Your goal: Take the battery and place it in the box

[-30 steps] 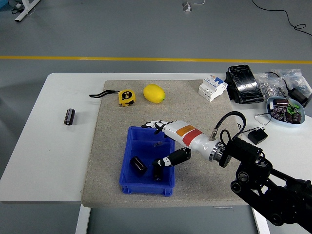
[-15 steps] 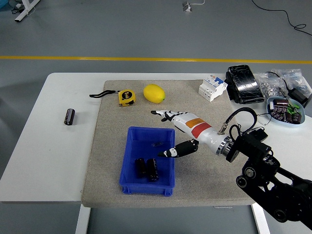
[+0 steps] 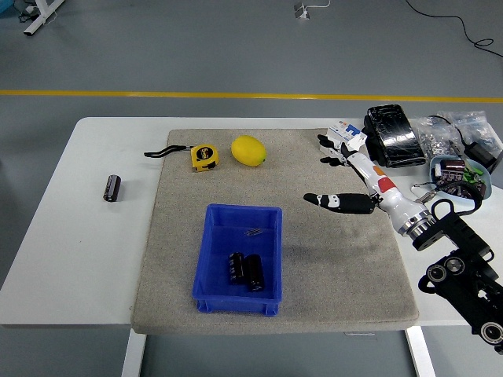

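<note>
right hand (image 3: 357,179): withdrawn from blue box (image 3: 215,292) toward right, fingers spread, empty | batteries (image 3: 245,271): released, two now side by side in box

We see a grey floor (image 3: 236,47) filling the upper part of the view, crossed from side to side by a yellow line (image 3: 157,94). A black cable (image 3: 464,27) snakes over the floor at the top right, and a white frame leg (image 3: 39,16) shows at the top left corner. A small white object (image 3: 302,9) sits on the floor near the top centre. In front of it stands the white table (image 3: 71,236), partly covered by a beige mat (image 3: 314,275). The light is even and soft.
</note>
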### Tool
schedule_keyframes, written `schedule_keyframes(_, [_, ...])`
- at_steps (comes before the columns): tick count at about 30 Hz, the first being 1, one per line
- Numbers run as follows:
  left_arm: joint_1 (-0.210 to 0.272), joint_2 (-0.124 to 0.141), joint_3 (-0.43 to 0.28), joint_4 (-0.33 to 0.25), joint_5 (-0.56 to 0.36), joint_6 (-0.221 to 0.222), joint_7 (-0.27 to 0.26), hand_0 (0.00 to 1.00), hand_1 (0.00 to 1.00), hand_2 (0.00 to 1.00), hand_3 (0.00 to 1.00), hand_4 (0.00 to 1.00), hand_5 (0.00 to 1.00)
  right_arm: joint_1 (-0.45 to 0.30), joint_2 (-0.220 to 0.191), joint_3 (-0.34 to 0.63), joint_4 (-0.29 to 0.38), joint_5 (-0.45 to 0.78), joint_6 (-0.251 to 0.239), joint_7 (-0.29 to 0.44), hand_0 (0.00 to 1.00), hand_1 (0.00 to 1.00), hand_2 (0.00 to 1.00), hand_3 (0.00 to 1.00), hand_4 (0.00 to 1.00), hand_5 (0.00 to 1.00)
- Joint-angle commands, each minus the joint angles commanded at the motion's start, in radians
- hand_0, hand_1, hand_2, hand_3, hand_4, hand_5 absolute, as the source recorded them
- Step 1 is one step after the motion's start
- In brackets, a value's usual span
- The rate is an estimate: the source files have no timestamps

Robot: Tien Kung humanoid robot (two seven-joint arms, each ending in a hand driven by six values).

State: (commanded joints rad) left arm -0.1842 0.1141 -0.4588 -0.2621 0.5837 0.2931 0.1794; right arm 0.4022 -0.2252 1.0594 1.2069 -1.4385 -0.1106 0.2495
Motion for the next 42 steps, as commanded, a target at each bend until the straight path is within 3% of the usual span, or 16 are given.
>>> schedule_keyframes(5, [-0.005, -0.001, 0.001, 0.0, 0.001, 0.0, 0.0, 0.737, 0.687, 0.728, 0.623, 0.655, 0.648, -0.072, 0.007, 0.108, -0.005, 0.198, 0.019, -0.001, 0.763, 0.773, 0.912, 0.97, 0.998, 0.408])
schedule_keyframes(6, [-0.006, -0.001, 0.003, -0.001, 0.001, 0.0, 0.0, 0.738, 0.686, 0.728, 0.622, 0.655, 0.649, -0.085, 0.009, 0.124, -0.006, 0.228, 0.022, 0.0, 0.759, 0.773, 0.901, 0.958, 0.998, 0.533])
schedule_keyframes(11, [-0.009, -0.003, 0.01, -0.002, -0.006, 0.001, -0.002, 0.738, 0.686, 0.728, 0.622, 0.655, 0.649, -0.14, 0.024, 0.195, -0.009, 0.323, 0.01, 0.014, 0.759, 0.773, 0.901, 0.958, 0.998, 0.533])
schedule_keyframes(12, [-0.01, -0.003, 0.011, -0.002, -0.007, 0.001, -0.002, 0.736, 0.687, 0.728, 0.622, 0.654, 0.648, -0.149, 0.027, 0.203, -0.007, 0.332, 0.011, 0.017, 0.779, 0.788, 0.881, 0.924, 0.998, 0.729])
schedule_keyframes(17, [-0.015, -0.007, 0.018, -0.003, -0.013, 0.004, -0.005, 0.736, 0.687, 0.728, 0.622, 0.654, 0.648, -0.198, 0.025, 0.228, 0.0, 0.366, 0.015, 0.032, 0.779, 0.788, 0.881, 0.924, 0.998, 0.729])
schedule_keyframes(18, [-0.016, -0.008, 0.018, -0.003, -0.012, 0.004, -0.005, 0.737, 0.687, 0.727, 0.622, 0.653, 0.646, -0.204, 0.022, 0.228, 0.002, 0.367, 0.016, 0.033, 0.784, 0.799, 0.881, 0.92, 0.998, 0.801])
schedule_keyframes(24, [-0.018, -0.013, 0.011, -0.004, 0.0, 0.001, 0.0, 0.736, 0.685, 0.726, 0.624, 0.654, 0.646, -0.239, 0.013, 0.234, 0.006, 0.373, 0.022, 0.035, 0.799, 0.8, 0.88, 0.907, 0.998, 0.813])
schedule_keyframes(31, [-0.019, -0.015, -0.002, -0.005, 0.039, -0.009, 0.009, 0.735, 0.682, 0.724, 0.623, 0.654, 0.644, -0.23, 0.016, 0.241, 0.016, 0.369, 0.022, 0.035, 0.808, 0.808, 0.88, 0.902, 0.998, 0.832])
schedule_keyframes(42, [-0.027, -0.015, 0.016, -0.004, 0.007, -0.009, -0.006, 0.735, 0.682, 0.724, 0.624, 0.655, 0.644, -0.231, 0.012, 0.268, 0.024, 0.361, 0.018, 0.032, 0.823, 0.81, 0.877, 0.895, 0.998, 0.84])
